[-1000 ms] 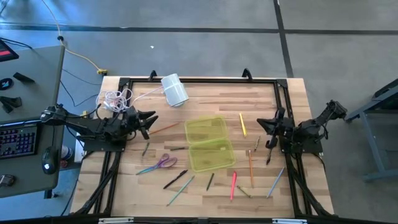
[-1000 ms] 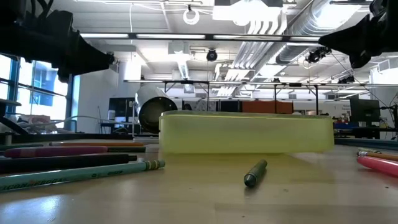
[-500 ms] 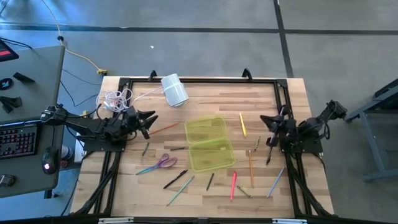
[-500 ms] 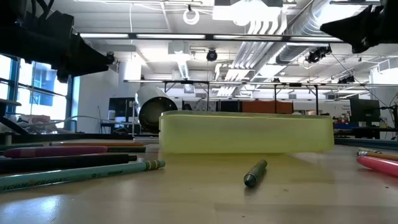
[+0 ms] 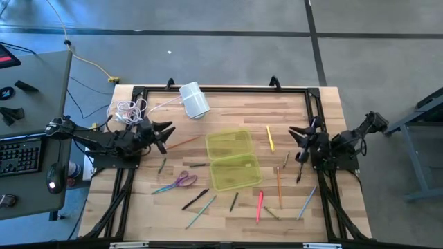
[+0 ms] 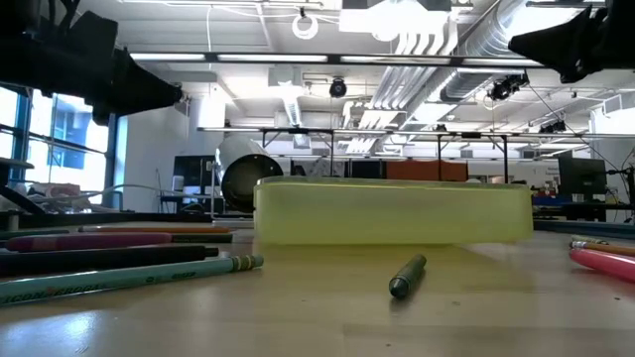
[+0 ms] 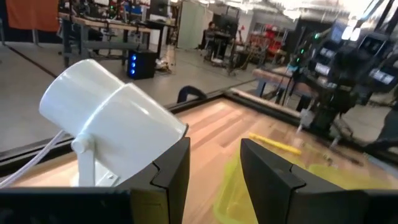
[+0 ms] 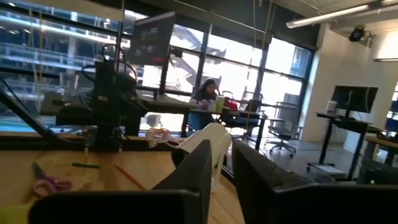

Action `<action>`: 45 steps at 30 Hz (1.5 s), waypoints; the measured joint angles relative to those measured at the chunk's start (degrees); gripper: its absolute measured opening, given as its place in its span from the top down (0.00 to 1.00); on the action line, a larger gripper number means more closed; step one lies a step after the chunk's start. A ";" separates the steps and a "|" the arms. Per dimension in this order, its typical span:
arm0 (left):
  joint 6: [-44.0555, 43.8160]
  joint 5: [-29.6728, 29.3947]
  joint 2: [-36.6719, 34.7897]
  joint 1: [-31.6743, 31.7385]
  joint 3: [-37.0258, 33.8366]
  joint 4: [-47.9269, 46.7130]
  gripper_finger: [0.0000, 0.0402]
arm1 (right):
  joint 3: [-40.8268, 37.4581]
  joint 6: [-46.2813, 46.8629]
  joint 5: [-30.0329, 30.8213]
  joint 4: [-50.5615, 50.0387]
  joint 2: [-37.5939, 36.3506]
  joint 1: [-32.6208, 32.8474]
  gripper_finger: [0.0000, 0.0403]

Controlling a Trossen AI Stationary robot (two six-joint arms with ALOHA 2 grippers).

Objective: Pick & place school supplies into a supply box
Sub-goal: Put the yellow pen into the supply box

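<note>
The supply box (image 5: 232,160) lies open in the middle of the table, its yellow-green tray and lid side by side; it also shows in the low view (image 6: 392,210). Around it on the wood lie a yellow pencil (image 5: 270,138), an orange pencil (image 5: 279,187), a pink pen (image 5: 260,205), a blue pen (image 5: 306,202), a black pen (image 5: 196,199), and the purple-and-teal scissors (image 5: 181,181). My left gripper (image 5: 168,131) hovers open and empty left of the box. My right gripper (image 5: 293,133) hovers open and empty right of the yellow pencil.
A white cylinder (image 5: 194,99) lies on its side at the far edge, close ahead of my left gripper in the left wrist view (image 7: 112,112). A coiled white cord (image 5: 129,109) lies at the far left corner. A black frame rail (image 5: 221,88) borders the table.
My right gripper has risen a little above the table. Nothing on the table has moved.
</note>
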 joint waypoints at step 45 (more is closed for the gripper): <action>11.88 -0.61 0.07 0.00 3.44 11.36 0.56 | 44.58 69.20 -38.06 -68.15 84.58 -37.01 0.64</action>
